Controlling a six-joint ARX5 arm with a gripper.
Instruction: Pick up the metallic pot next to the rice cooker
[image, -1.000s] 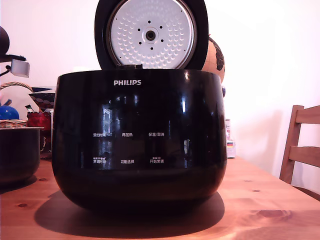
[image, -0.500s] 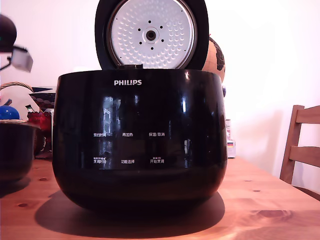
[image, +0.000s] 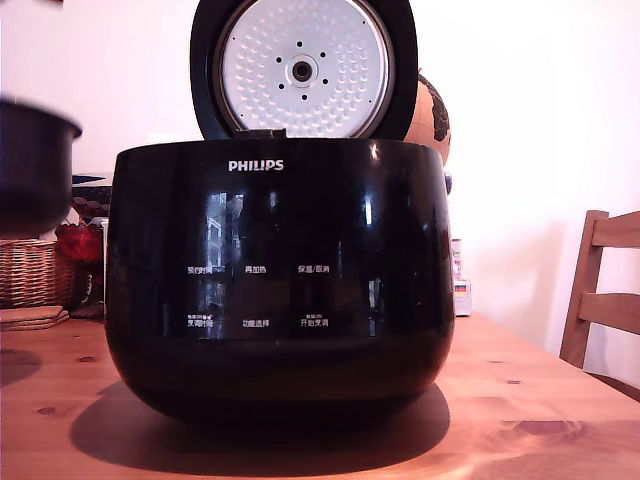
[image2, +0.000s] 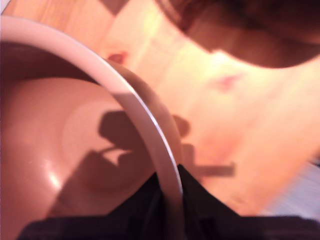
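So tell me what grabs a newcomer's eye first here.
The glossy black rice cooker fills the middle of the exterior view, its lid raised to show a silver dimpled plate. At that view's left edge the dark pot hangs in the air above a wicker basket. In the wrist view the gripper clamps the pot's pale rim over the wooden table.
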